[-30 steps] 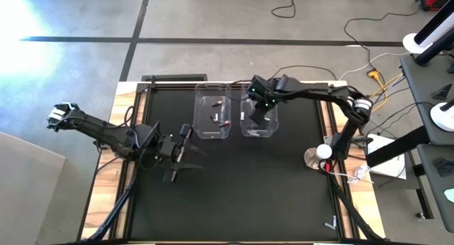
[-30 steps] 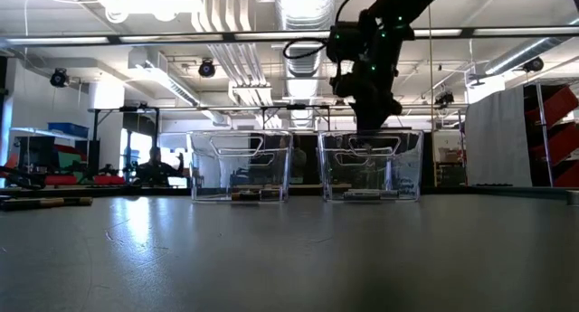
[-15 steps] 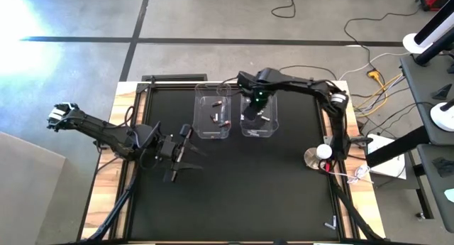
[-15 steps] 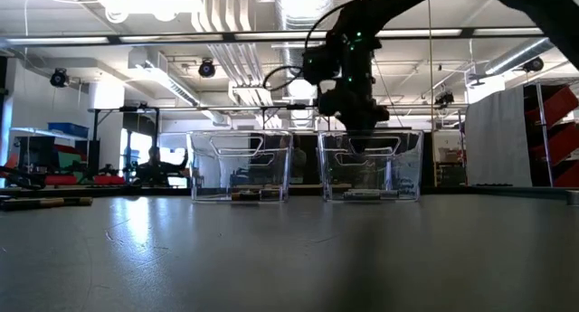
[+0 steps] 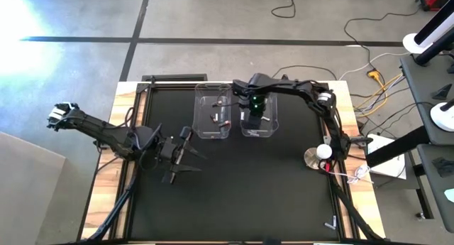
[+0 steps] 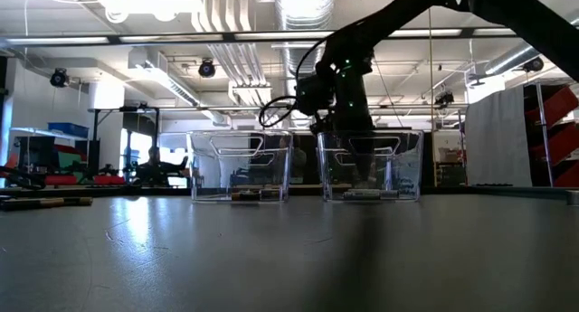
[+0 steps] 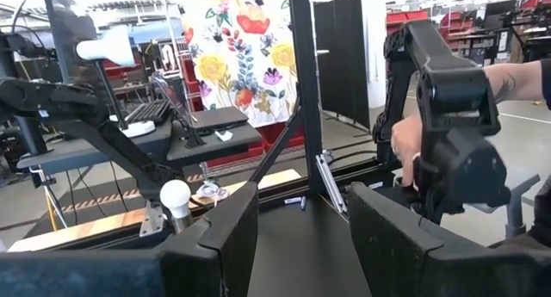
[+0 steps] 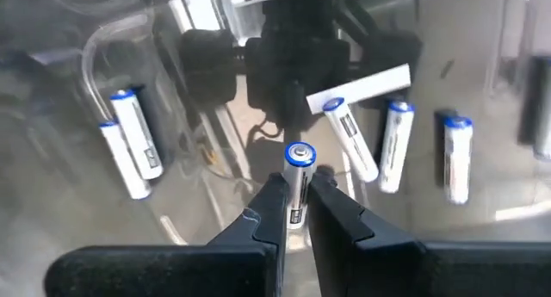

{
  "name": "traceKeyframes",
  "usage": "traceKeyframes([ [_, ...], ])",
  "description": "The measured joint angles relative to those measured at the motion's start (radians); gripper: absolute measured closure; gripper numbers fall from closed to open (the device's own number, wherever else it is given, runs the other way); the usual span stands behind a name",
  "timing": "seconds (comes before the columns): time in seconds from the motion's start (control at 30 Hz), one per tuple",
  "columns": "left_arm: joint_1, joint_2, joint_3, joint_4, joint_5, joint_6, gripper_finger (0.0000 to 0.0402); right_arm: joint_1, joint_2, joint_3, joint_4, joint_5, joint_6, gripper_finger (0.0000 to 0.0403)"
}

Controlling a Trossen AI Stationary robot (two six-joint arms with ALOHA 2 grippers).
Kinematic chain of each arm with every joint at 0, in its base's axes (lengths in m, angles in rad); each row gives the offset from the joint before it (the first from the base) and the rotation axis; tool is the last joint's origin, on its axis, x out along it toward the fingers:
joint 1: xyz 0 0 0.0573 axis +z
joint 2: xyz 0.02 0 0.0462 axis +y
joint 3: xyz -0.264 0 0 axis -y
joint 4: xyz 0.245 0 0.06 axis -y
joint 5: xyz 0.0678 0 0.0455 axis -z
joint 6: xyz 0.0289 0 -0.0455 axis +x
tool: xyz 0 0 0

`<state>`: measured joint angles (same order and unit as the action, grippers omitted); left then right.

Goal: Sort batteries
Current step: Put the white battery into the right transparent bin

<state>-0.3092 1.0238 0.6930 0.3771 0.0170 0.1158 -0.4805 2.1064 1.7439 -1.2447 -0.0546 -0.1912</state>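
Observation:
Two clear bins stand side by side at the table's far middle. The left bin (image 5: 213,111) has dark batteries with red marks (image 5: 221,122) on its floor. The right bin (image 5: 259,116) has several white, blue-capped batteries (image 8: 133,146) lying flat. My right gripper (image 8: 297,202) reaches down into the right bin (image 6: 369,165) and is shut on one white battery (image 8: 298,181). My left gripper (image 5: 181,156) waits open, low over the table's left half, with nothing between its fingers (image 7: 232,232). My right gripper pinches the white battery by its body (image 8: 297,198) between the two fingertips. It comes from above, pointing down into the right bin. The battery's blue-capped end (image 8: 299,155) sticks out past the fingers. Whether its other end touches the bin floor, I cannot tell.
A round silver-white disc with a red wire (image 5: 318,157) sits near the table's right edge. Cables (image 5: 355,60) trail off the far right corner. A person's hand (image 7: 405,142) shows holding another black arm. The black mat (image 5: 234,195) is bare toward the near side but for two small batteries at the right corner.
My right arm has swung its wrist toward the table's left and come down lower, with the gripper staying over the right bin. The bins and my left arm have kept still.

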Motion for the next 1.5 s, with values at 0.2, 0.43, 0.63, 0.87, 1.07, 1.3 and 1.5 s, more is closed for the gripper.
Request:
traceKeyframes([
  [0.2, -0.001, -0.005, 0.000, -0.003, 0.000, -0.002, 0.0242, -0.007, 0.046, 0.000, 0.005, 0.005, -0.064, 0.0374],
  [0.43, -0.002, -0.007, 0.000, -0.017, 0.000, -0.002, 0.0242, -0.008, 0.064, -0.001, 0.017, 0.007, -0.093, 0.0374],
  [0.63, -0.002, -0.015, 0.000, -0.022, 0.000, -0.002, 0.0242, -0.009, 0.064, -0.001, 0.025, 0.009, -0.086, 0.0371],
  [0.87, -0.014, -0.026, 0.000, -0.023, 0.001, 0.010, 0.0242, -0.005, 0.064, -0.001, 0.029, 0.092, -0.082, 0.0327],
  [1.07, -0.031, -0.031, 0.000, -0.031, 0.000, 0.023, 0.0242, -0.003, 0.015, -0.001, -0.005, 0.107, -0.060, 0.0278],
  [1.3, -0.031, -0.042, 0.000, -0.061, -0.005, 0.023, 0.0242, 0.044, -0.146, -0.001, -0.036, 0.107, -0.001, 0.0256],
  [1.5, -0.032, -0.045, 0.000, -0.090, -0.007, 0.020, 0.0242, 0.164, -0.310, -0.010, -0.018, 0.108, 0.081, 0.0272],
])
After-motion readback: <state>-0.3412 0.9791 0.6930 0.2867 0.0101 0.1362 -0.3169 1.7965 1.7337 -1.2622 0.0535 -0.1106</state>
